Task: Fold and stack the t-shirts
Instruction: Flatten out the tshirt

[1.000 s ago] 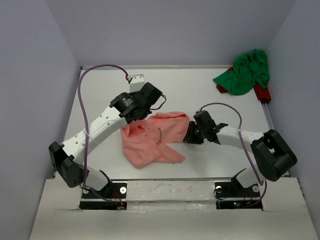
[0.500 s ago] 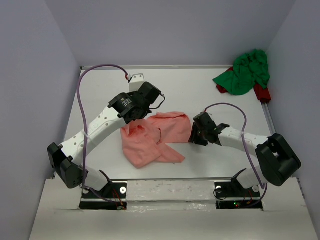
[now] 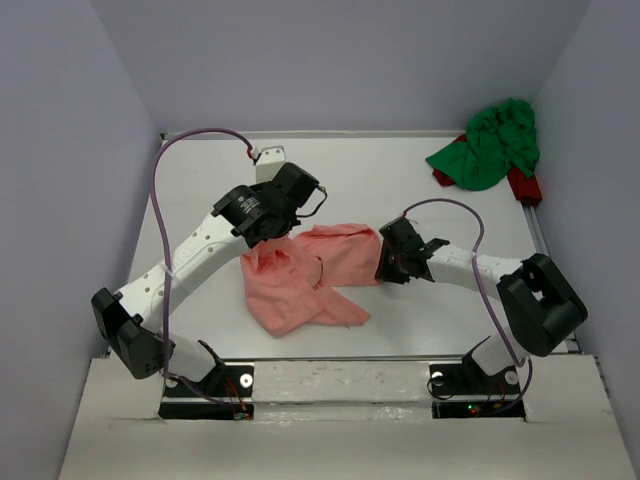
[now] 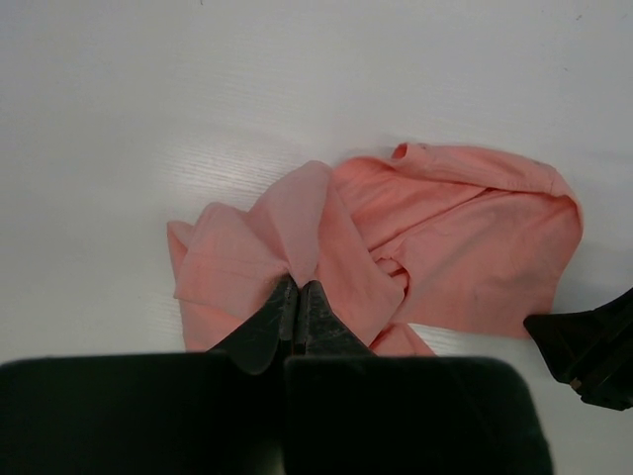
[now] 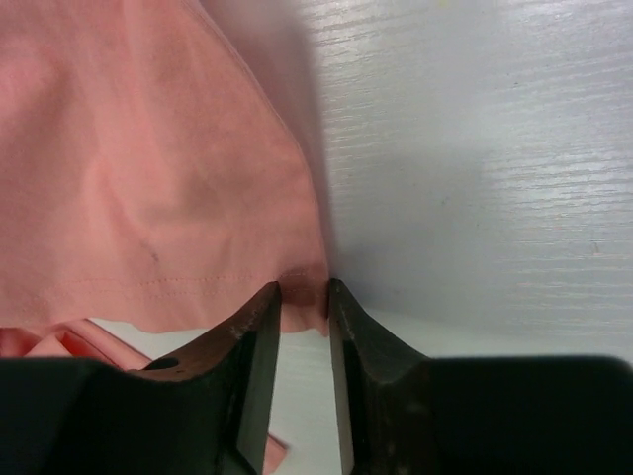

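progress: early, nothing folded or stacked yet | pink t-shirt (image 3: 310, 280) rumpled mid worktop (image 3: 400, 180), green t-shirt (image 3: 490, 145) heaped far-right corner | left tool (image 4: 297, 297) clenched on pink fold | right tool (image 5: 304, 297) straddles its hem, grip unclear tbh

We had the first t-shirt (image 3: 305, 275) centred on the table (image 3: 400, 180), the second t-shirt (image 3: 487, 145) in the far right corner, well apart; left gripper (image 4: 297, 287) sat on the first's rear left, right gripper (image 5: 304, 297) at its right edge.
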`<state>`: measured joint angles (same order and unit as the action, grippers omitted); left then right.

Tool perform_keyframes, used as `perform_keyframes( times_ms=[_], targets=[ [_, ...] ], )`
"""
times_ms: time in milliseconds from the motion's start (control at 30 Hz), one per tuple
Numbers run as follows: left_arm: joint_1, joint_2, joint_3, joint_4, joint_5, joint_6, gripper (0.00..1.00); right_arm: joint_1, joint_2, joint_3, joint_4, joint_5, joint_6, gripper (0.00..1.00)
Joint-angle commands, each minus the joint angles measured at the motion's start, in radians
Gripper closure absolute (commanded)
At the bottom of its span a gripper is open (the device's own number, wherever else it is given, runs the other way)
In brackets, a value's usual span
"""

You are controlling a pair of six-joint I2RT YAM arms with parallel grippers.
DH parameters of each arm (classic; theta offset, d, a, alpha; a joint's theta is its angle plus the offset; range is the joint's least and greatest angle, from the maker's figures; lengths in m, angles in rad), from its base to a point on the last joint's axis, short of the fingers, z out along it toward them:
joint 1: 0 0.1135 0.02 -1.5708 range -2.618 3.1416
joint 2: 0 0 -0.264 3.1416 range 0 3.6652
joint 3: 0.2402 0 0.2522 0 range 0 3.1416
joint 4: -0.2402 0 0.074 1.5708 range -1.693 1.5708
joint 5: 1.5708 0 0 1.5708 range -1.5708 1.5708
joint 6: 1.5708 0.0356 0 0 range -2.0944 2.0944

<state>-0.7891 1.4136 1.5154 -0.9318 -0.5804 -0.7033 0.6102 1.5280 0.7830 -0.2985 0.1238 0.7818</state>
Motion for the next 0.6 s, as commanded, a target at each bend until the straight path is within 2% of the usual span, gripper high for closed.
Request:
perform_keyframes(
  times_ms=[0, 33, 67, 133, 333, 433, 467, 567],
  targets=[
    [0.007, -0.045, -0.006, -0.002, -0.012, 0.022, 1.0, 0.006, 0.008, 0.018, 0.013, 0.011, 0.0, 0.72],
    [0.008, -0.047, -0.009, -0.002, -0.013, 0.022, 1.0, 0.006, 0.004, 0.015, 0.016, 0.008, 0.004, 0.75],
    [0.01, -0.05, -0.011, -0.001, -0.012, 0.025, 1.0, 0.006, 0.001, 0.009, 0.016, 0.002, 0.013, 0.86],
    [0.013, -0.048, -0.015, 0.002, -0.01, 0.025, 1.0, 0.006, -0.008, 0.006, 0.015, 0.005, 0.025, 1.0],
    [0.013, -0.031, -0.023, 0.016, 0.001, 0.036, 1.0, 0.006, -0.031, 0.033, -0.022, 0.131, 0.017, 1.0],
    [0.013, -0.027, -0.032, 0.031, -0.01, 0.042, 1.0, 0.006, -0.043, 0.169, -0.088, 0.299, -0.115, 1.0],
    [0.013, -0.022, -0.029, 0.027, -0.031, 0.041, 1.0, 0.006, -0.048, 0.223, -0.108, 0.421, -0.156, 1.0],
    [0.01, 0.008, 0.023, -0.001, -0.082, 0.033, 1.0, -0.041, -0.061, 0.465, -0.134, 0.523, -0.367, 1.0]
  ],
)
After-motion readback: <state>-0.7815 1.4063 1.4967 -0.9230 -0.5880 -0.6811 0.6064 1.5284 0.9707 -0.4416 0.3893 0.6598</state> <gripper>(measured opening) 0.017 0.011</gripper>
